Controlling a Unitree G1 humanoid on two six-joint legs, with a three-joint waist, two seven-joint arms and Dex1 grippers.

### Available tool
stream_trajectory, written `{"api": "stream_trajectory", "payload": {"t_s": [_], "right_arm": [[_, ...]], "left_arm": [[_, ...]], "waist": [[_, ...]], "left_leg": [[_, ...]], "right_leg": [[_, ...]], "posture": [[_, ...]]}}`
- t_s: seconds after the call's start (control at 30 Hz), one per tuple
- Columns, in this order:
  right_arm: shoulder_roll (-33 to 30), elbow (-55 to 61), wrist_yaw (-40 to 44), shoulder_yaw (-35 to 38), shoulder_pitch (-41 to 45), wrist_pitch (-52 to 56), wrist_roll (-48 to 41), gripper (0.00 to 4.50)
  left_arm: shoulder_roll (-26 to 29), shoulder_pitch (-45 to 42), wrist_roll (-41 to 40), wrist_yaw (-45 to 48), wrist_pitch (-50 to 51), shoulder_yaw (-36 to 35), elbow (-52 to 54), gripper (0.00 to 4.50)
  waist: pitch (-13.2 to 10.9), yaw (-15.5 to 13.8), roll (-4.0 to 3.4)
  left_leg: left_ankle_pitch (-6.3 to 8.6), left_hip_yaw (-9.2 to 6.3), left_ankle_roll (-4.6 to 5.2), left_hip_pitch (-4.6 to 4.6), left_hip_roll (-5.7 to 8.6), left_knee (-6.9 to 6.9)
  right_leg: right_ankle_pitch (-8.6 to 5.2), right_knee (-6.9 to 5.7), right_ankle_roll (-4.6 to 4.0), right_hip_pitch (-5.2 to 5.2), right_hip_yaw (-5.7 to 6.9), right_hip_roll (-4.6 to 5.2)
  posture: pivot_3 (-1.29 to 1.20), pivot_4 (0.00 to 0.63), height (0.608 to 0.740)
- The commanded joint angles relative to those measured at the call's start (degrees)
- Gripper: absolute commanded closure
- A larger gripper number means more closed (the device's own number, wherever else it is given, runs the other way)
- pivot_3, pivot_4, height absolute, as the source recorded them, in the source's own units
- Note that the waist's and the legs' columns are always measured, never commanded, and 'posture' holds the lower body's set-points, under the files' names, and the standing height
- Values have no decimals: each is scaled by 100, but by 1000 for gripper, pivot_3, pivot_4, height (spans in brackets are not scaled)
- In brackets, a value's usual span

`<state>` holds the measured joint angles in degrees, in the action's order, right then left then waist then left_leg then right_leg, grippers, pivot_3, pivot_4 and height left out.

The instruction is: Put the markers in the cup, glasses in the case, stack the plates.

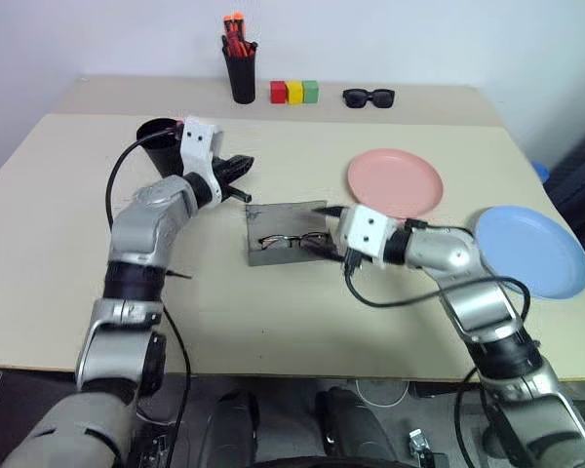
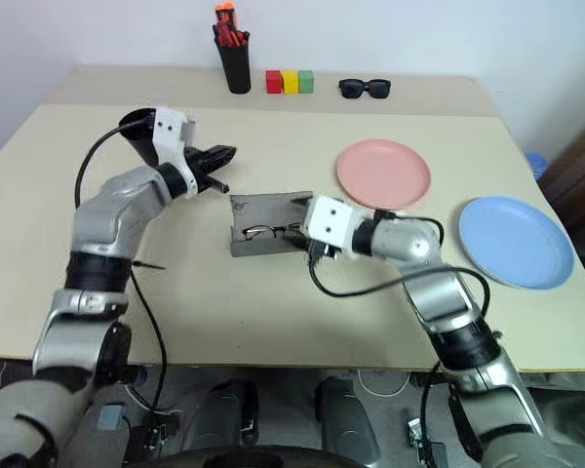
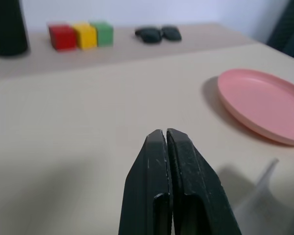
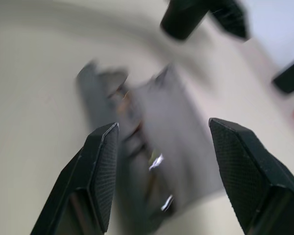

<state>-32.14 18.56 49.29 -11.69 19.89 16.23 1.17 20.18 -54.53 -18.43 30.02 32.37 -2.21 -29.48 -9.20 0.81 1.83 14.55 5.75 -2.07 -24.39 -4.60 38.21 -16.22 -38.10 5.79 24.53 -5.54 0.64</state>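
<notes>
A beige table [image 1: 273,322] is seen bearing an open grey case [image 1: 283,234], a pink plate [image 1: 395,182] and a blue plate [image 1: 531,251]. A black cup [image 1: 158,143], a pen holder [image 1: 242,73], three coloured blocks [image 1: 293,92] and sunglasses [image 1: 369,97] are set farther back.

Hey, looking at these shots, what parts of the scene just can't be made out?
- Inside of the cup: in the head views the left arm covers it, so whether markers are in it is unknown.
- Case and glasses: smeared in the right wrist view.
- Case's right end: in the head views the right end effector covers it.
- Blue plate: its far side runs close to the left eye view's edge.
</notes>
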Motion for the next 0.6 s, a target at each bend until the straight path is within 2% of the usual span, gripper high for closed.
{"api": "stream_trajectory", "payload": {"t_s": [0.03,0.17,0.3,0.43,0.6], "right_arm": [[-166,741,-162,390,-627,311,-198,1507],[-17,1261,-591,792,-1473,740,-373,1507],[397,1566,-1193,1197,-2006,1241,-584,1507],[503,1630,-1473,1301,-2282,1318,-612,1507],[501,1553,-1635,1233,-2277,1266,-637,1507]], "left_arm": [[-59,-763,376,331,22,278,-1221,4428],[-224,-1329,663,557,-467,327,-2594,4428],[-307,-1491,932,987,-744,445,-3225,4428],[-301,-1466,1159,1386,-858,535,-3418,4428],[-273,-1240,1236,2145,-918,616,-3084,4428]], "waist": [[-1,27,-1],[-1,33,-1],[-1,11,0],[-2,-4,2],[-2,-4,2]], "left_leg": [[0,2,0,2,0,-2],[0,-1,0,3,0,-5],[0,0,0,1,0,-4],[0,0,0,-2,2,-3],[0,-1,0,-2,3,-3]], "right_leg": [[0,-1,0,2,-3,-1],[-2,-1,0,2,-3,-5],[-2,-3,0,5,-6,-5],[-2,-1,0,5,-6,-3],[-2,-1,-1,4,-6,-2]], "posture": [[0,150,722],[0,150,722],[0,150,722],[0,150,722],[0,150,722]]}}
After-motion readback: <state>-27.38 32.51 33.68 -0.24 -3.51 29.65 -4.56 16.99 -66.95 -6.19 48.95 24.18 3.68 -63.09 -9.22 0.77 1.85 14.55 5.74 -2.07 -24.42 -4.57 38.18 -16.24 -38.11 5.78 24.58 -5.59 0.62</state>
